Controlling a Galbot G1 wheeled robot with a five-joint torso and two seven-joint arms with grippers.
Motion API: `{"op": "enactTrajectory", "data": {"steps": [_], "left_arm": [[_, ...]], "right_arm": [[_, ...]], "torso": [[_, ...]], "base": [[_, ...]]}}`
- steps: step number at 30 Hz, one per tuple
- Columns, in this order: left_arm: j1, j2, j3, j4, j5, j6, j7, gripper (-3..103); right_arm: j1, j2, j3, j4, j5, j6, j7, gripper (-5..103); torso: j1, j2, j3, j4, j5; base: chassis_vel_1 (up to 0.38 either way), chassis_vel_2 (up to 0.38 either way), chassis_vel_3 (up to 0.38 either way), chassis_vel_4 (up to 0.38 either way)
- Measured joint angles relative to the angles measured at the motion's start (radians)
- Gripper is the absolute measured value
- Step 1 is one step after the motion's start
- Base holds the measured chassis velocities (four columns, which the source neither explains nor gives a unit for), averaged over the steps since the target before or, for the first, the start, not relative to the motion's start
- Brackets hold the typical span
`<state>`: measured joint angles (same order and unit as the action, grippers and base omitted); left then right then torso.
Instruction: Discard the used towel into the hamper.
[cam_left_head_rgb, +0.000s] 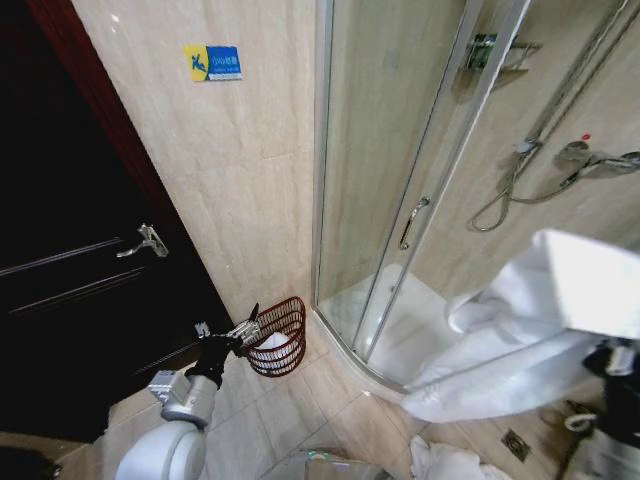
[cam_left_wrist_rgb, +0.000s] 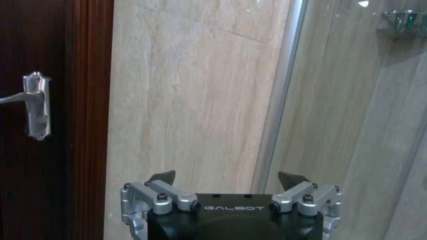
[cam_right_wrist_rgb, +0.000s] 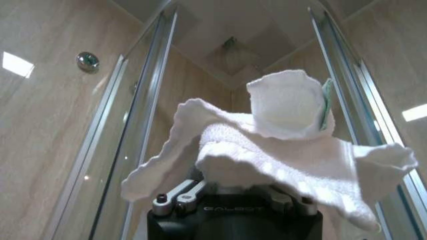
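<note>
Right gripper (cam_right_wrist_rgb: 233, 200) under towel (cam_right_wrist_rgb: 280, 145)

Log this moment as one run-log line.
right gripper: holding white towel raised | left gripper: open, empty | hamper: on floor by shower

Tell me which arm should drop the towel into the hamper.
Right. The right gripper already holds the towel, draped over it. The left gripper is open and empty, and it is well above the hamper. The right arm must likely carry the towel across.
</note>
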<state>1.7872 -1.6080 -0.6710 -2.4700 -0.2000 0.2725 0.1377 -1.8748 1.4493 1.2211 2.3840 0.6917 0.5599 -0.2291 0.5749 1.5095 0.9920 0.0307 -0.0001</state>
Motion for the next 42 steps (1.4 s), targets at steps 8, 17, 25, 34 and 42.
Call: {"op": "enactTrajectory", "data": {"steps": [8, 17, 25, 34, 42], "left_arm": [[0.0, 0.0, 0.0, 0.0, 0.0, 0.0, 0.0, 100], [0.0, 0.0, 0.0, 0.0, 0.0, 0.0, 0.0, 100], [0.0, 0.0, 0.0, 0.0, 0.0, 0.0, 0.0, 100], [0.0, 0.0, 0.0, 0.0, 0.0, 0.0, 0.0, 100], [0.0, 0.0, 0.0, 0.0, 0.0, 0.0, 0.0, 100]], "right_arm": [[0.012, 0.015, -0.052, 0.005, -0.071, -0.039, 0.052, 8], [0.018, 0.033, -0.09, -0.012, -0.088, 0.016, 0.026, 8], [0.01, 0.034, -0.038, 0.003, -0.086, 0.045, 0.0, 8], [0.002, 0.041, -0.01, 0.004, -0.086, 0.066, -0.039, 8], [0.004, 0.048, -0.009, 0.023, -0.091, 0.077, -0.066, 8]], "torso": [[0.0, 0.0, 0.0, 0.0, 0.0], [0.0, 0.0, 0.0, 0.0001, 0.0001], [0.0, 0.0, 0.0, 0.0, 0.0], [0.0, 0.0, 0.0, 0.0, 0.0001], [0.0, 0.0, 0.0, 0.0, 0.0]], "base": [[0.0, 0.0, 0.0, 0.0], [0.0, 0.0, 0.0, 0.0], [0.0, 0.0, 0.0, 0.0], [0.0, 0.0, 0.0, 0.0], [0.0, 0.0, 0.0, 0.0]]}}
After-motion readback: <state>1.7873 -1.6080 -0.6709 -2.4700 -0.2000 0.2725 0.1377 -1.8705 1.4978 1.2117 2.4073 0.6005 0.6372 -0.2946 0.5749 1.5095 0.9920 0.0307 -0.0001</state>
